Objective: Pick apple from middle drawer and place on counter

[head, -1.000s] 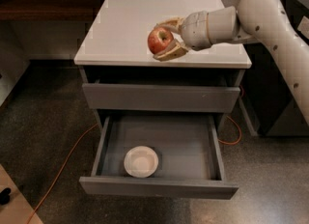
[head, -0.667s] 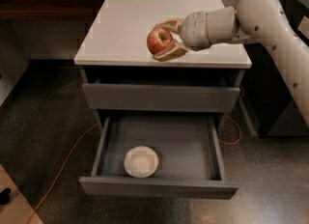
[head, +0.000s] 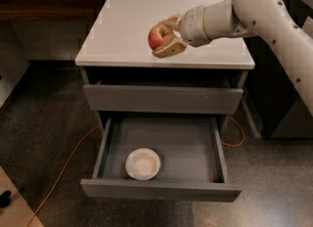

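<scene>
The cream-white arm [head: 266, 13] reaches in from the upper right, its thick rounded forearm bending down and leftwards to a ribbed wrist over the table [head: 122, 30], the flat, pale, square slab topping the grey drawer cabinet. The pincer [head: 165, 37] is closed on the apple [head: 158, 36], with one tan finger above the fruit and one flat tan finger [head: 168, 51] beneath it. The apple is round and glossy red with a yellowish patch, held over the front half of the table, near its front edge; whether it touches the slab cannot be told. Below, the top drawer [head: 164, 99] is pushed in, matte dark grey and handle-less. The middle drawer [head: 188, 140] is pulled fully out, shallow with a smooth grey floor, and a round cream-white bowl [head: 143, 164] sits near its front wall. An orange cable [head: 61, 170] trails across the dark speckled floor [head: 44, 123].
</scene>
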You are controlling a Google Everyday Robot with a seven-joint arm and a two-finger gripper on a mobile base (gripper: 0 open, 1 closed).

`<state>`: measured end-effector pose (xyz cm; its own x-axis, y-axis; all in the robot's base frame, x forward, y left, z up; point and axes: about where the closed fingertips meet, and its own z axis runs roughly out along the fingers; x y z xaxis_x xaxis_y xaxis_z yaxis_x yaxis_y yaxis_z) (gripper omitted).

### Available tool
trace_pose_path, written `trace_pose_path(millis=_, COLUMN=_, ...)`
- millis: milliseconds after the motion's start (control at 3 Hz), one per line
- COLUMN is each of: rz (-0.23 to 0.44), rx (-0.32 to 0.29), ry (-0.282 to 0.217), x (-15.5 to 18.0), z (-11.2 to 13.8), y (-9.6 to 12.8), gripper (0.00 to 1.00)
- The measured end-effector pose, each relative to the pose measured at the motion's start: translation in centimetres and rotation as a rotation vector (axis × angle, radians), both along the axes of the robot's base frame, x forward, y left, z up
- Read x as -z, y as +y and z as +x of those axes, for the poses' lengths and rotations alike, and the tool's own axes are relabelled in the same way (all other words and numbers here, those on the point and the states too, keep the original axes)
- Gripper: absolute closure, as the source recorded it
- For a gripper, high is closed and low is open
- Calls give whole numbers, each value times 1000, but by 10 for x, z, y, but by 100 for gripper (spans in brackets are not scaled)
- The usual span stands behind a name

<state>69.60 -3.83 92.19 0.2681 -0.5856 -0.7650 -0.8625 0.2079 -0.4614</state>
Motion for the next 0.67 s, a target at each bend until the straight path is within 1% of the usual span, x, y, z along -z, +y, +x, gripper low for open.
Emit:
trace_pose_path(millis=333, rz=-53, rx=77, ry=112, x=-3, z=18, y=-4, gripper=100)
trace_pose_path(millis=667, rz=-83, rx=102, ry=205, x=3, z=32, y=-11, gripper=100)
